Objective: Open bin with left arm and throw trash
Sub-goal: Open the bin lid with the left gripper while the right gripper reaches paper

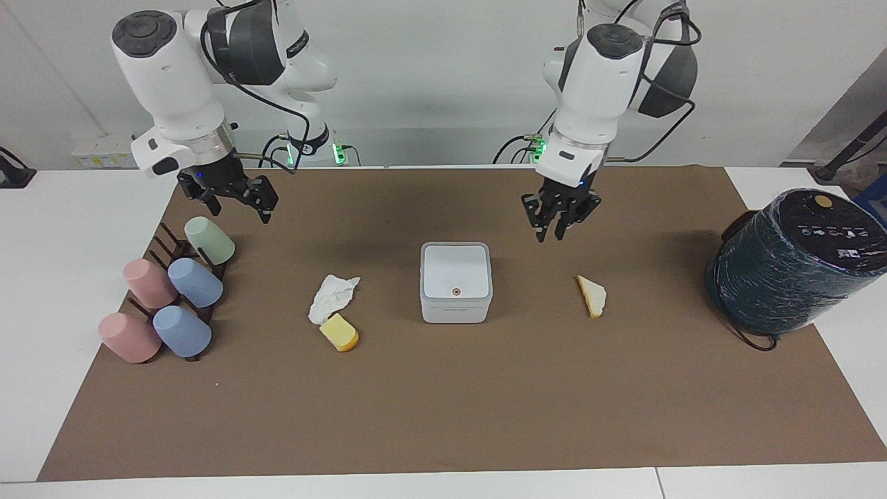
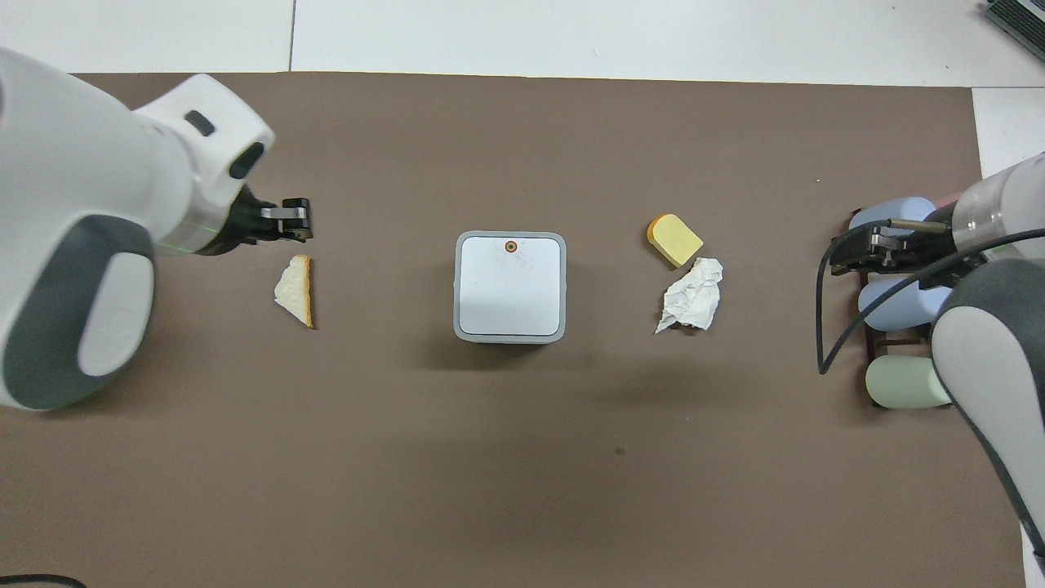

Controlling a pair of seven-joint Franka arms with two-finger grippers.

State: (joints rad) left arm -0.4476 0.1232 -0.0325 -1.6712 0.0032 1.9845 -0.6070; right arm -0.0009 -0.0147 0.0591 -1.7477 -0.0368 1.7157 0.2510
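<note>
The white bin (image 1: 455,281) (image 2: 510,286) stands in the middle of the brown mat with its lid down, the brown dot on top. The trash lies around it: a crumpled tissue (image 1: 332,296) (image 2: 692,296) and a yellow cheese block (image 1: 339,333) (image 2: 676,239) toward the right arm's end, a bread slice (image 1: 592,296) (image 2: 294,290) toward the left arm's end. My left gripper (image 1: 552,234) (image 2: 295,222) hangs over the mat between bin and bread, fingertips partly open, holding nothing. Over the cup rack my right gripper (image 1: 239,208) (image 2: 849,253) waits, open and empty.
A large dark film-wrapped cylinder (image 1: 797,260) stands at the left arm's end of the table. Several pastel cups on a dark rack (image 1: 173,291) (image 2: 898,294) sit at the right arm's end. The brown mat (image 1: 443,416) stretches away from the robots past the bin.
</note>
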